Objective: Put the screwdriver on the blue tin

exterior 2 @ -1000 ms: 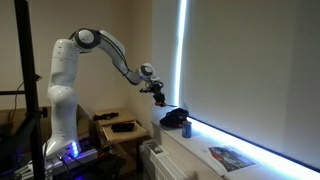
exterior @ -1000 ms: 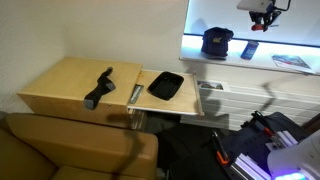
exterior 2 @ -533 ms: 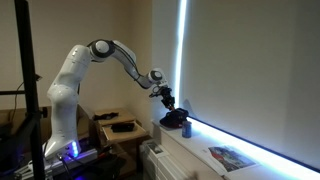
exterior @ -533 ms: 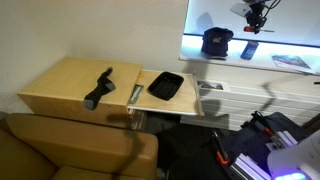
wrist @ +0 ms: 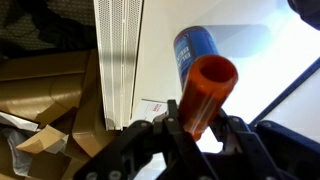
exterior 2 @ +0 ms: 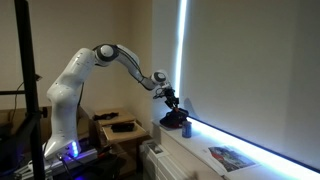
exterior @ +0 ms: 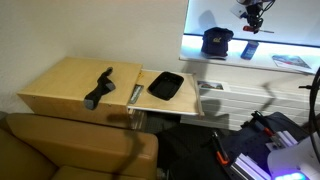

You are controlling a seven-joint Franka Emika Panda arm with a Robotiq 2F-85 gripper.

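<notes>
Holding anything in our claw (wrist: 205,128) at this moment?

Yes. In the wrist view its dark fingers (wrist: 166,134) are clenched on either side of the short screwdriver with the round orange plastic handle (wrist: 208,88). The handle's end faces the camera, and we cannot see the shaft.

Where are we relative to the small flat blue tin (wrist: 194,48)?

Above it and apart from it. The blue tin stands on the white window-ledge worktop (wrist: 160,60). In an exterior view it sits near a dark navy cap-like object (exterior: 217,40), with our claw hanging over that spot.

How do we expect the screwdriver to handle?

We judge it light and stiff, but the smooth round handle could slip in our grip or roll once freed. Our hold on the handle's shaft end looks sensible. The tin's top is low, flat and probably slick, so we should lay the tool along it from close above; released from height, it may roll off.
</notes>
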